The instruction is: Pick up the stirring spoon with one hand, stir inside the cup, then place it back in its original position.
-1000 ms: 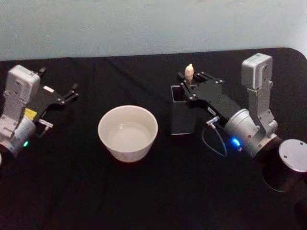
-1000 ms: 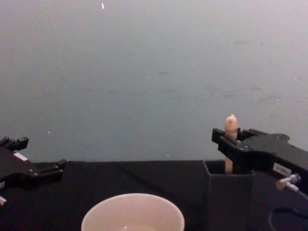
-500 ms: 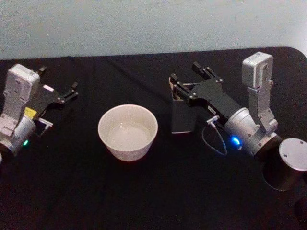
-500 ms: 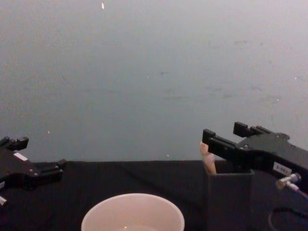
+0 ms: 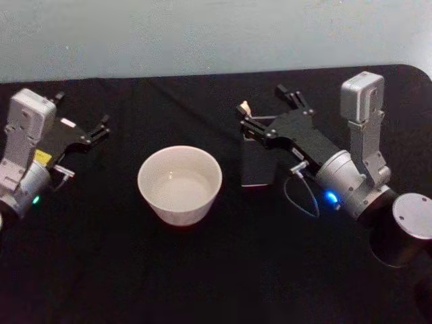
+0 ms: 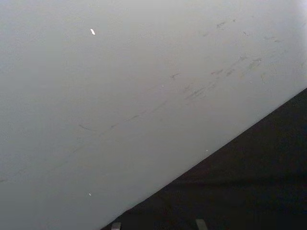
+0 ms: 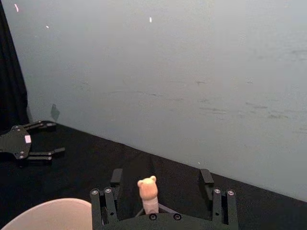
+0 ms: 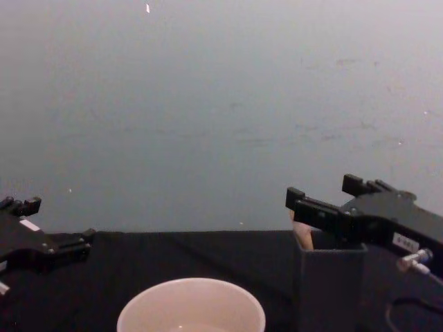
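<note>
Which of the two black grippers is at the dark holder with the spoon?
The right gripper, open, hangs over the dark grey square holder box, beside the slender spoon's peach tip. The left gripper is far left of the cream-white round cup.

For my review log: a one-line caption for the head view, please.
Right gripper open above the dark holder, spoon back inside; white cup alongside, left gripper parked.

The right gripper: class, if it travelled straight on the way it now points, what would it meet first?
Probably the peach-tipped stirring spoon, leaning in the dark grey square holder between the right gripper's open fingers; beyond lies black cloth, then wall. Depth is uncertain.
</note>
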Robot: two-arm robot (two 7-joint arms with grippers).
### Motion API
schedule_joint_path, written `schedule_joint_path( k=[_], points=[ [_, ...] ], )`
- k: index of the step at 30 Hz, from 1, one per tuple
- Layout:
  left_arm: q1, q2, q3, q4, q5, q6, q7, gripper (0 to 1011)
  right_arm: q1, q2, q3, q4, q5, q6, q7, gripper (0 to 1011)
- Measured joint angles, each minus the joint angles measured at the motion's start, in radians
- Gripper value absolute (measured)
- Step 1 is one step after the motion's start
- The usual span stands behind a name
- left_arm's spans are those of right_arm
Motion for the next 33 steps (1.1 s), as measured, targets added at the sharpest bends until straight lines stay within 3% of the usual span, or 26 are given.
schedule_joint_path(
  k=[9,17,20,25,33],
  points=[
    [0.000,0.000,0.000,0.000,0.000,0.000,0.000,1001,0.005,-0.006,0.015,-0.005,0.015,-0.010,0.004,1000],
    [0.000,0.000,0.000,0.000,0.000,0.000,0.000,1001,0.041,-0.035,0.088,0.001,0.030,-0.036,-0.057,1000],
    [0.000,0.000,0.000,0.000,0.000,0.000,0.000,1001,0.056,-0.038,0.112,0.038,-0.012,-0.049,-0.097,1000],
    [0.000,0.000,0.000,0.000,0.000,0.000,0.000,1001,0.055,-0.027,0.117,0.100,-0.095,-0.047,-0.133,1000],
    [0.000,0.000,0.000,0.000,0.000,0.000,0.000,1001,0.023,-0.015,0.109,0.144,-0.165,-0.009,-0.141,1000]
  ],
)
